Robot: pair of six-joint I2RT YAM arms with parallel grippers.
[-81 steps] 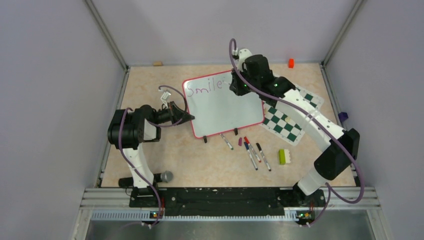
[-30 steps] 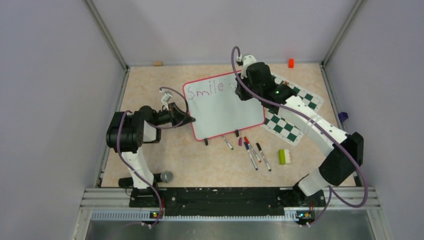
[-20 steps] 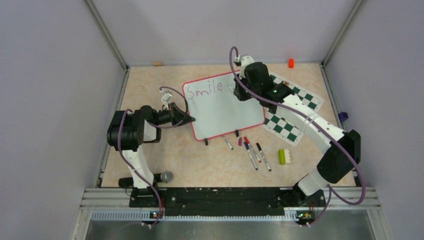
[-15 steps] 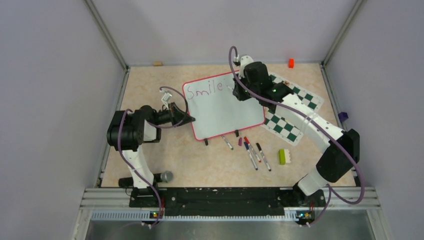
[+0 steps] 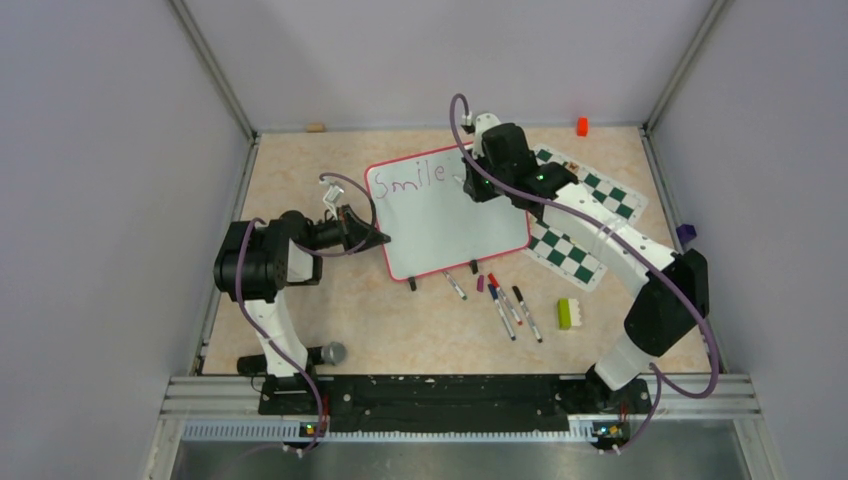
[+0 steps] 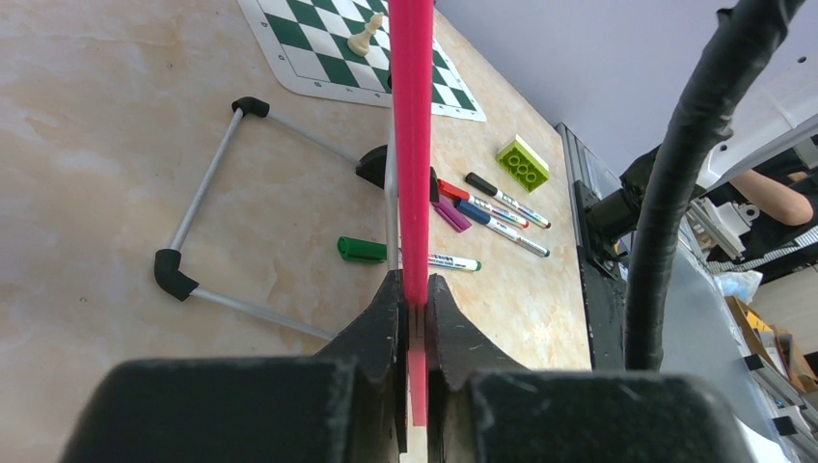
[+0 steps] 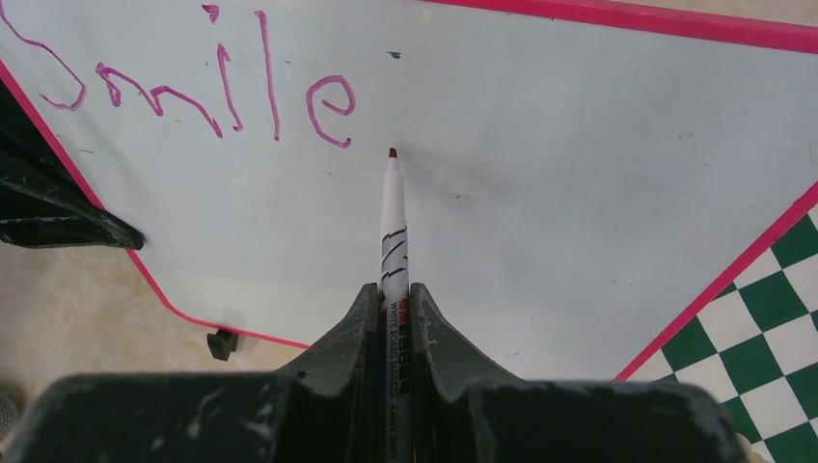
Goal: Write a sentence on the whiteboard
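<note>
Wrapped up "Smile" text (image 7: 269, 87) on board (image 7: 540, 193), swung marker (image 7: 393, 207) tip back beside the "e", likely comma next; right jaws clamped on marker, left jaws pinching board rim.

Left arm (image 5: 262, 268) folded low, left gripper (image 5: 377, 236) pointed right, jaws clamped on whiteboard (image 5: 445, 225) rim, right arm (image 5: 612, 237) stretched far forward, right gripper (image 7: 394, 294) pinched marker (image 7: 393, 203)

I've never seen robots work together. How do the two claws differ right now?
The left gripper clamps the whiteboard's pink rim; the right gripper clamps a marker, tip beside the written "Smile". The left gripper sits at the board's side edge, the right gripper over its face. Both are shut.
</note>
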